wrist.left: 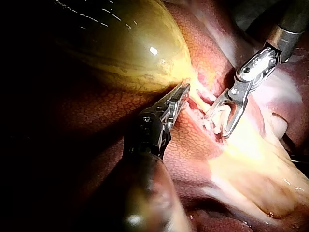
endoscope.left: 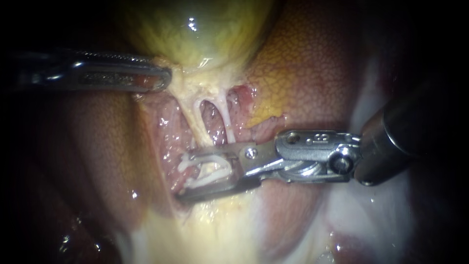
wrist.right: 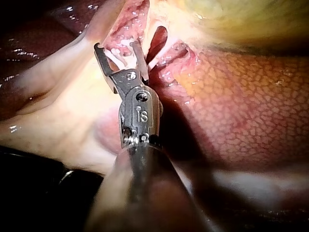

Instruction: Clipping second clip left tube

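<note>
The yellow-green gallbladder point(endoscope.left: 205, 34) hangs at the top, and two pale tubes run down from its neck: the left tube point(endoscope.left: 194, 122) and the right tube point(endoscope.left: 225, 115). My left instrument point(endoscope.left: 163, 78) comes in from the left, its jaws shut on tissue at the gallbladder's neck point(wrist.left: 182, 95). My right instrument point(endoscope.left: 184, 177) reaches in from the right. Its jaws stand apart with a white clip point(endoscope.left: 210, 171) held between them, set across the lower end of the tubes. The right wrist view shows the clip point(wrist.right: 118, 57) inside those jaws point(wrist.right: 117, 46).
Mottled brown-red liver point(endoscope.left: 303, 68) lies on both sides of the dissected bed. Pale yellow fatty tissue point(endoscope.left: 215, 220) spreads below the right instrument's jaws. The left wrist view shows the right instrument point(wrist.left: 216, 126) just beyond the left instrument's tip.
</note>
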### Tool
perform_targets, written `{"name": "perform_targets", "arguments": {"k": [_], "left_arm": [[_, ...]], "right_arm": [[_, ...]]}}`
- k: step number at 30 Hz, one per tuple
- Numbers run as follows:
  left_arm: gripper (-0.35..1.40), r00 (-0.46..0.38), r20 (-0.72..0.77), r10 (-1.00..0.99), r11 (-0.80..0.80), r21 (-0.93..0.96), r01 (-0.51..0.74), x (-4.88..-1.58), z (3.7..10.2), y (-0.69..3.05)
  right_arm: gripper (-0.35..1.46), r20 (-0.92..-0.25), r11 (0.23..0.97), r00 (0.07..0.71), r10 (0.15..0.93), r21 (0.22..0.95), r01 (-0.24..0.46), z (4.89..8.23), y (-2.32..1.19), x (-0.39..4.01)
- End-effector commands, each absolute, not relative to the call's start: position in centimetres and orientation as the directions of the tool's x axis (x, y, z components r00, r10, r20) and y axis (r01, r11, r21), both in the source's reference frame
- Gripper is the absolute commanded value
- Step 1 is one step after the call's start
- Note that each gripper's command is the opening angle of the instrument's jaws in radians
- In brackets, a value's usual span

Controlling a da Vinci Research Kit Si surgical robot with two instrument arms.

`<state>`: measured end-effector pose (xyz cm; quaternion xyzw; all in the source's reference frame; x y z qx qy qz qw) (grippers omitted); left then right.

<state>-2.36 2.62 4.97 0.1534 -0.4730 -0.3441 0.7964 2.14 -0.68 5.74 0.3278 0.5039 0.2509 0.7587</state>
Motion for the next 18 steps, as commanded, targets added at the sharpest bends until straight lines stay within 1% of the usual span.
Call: {"name": "perform_targets", "arguments": {"k": [1, 8, 13, 18], "left_arm": [[-0.35, 0.316, 0.648, -0.693, 0.716, 0.570, 0.403, -2.36, 4.97, 2.62], [-0.35, 0.316, 0.648, -0.693, 0.716, 0.570, 0.403, -2.37, 4.97, 2.62], [-0.35, 0.316, 0.648, -0.693, 0.716, 0.569, 0.403, -2.37, 4.97, 2.62], [-0.35, 0.316, 0.648, -0.693, 0.716, 0.569, 0.403, -2.37, 4.97, 2.62]], "right_arm": [[0.43, -0.600, 0.658, 0.366, 0.712, 0.751, -0.049, 5.72, -0.69, 2.14], [0.42, -0.594, 0.643, 0.352, 0.724, 0.765, -0.031, 5.46, -0.69, 2.13], [0.42, -0.611, 0.651, 0.342, 0.714, 0.759, -0.003, 5.28, -0.68, 2.07], [0.42, -0.623, 0.655, 0.330, 0.709, 0.755, 0.018, 5.11, -0.62, 1.91]]}}
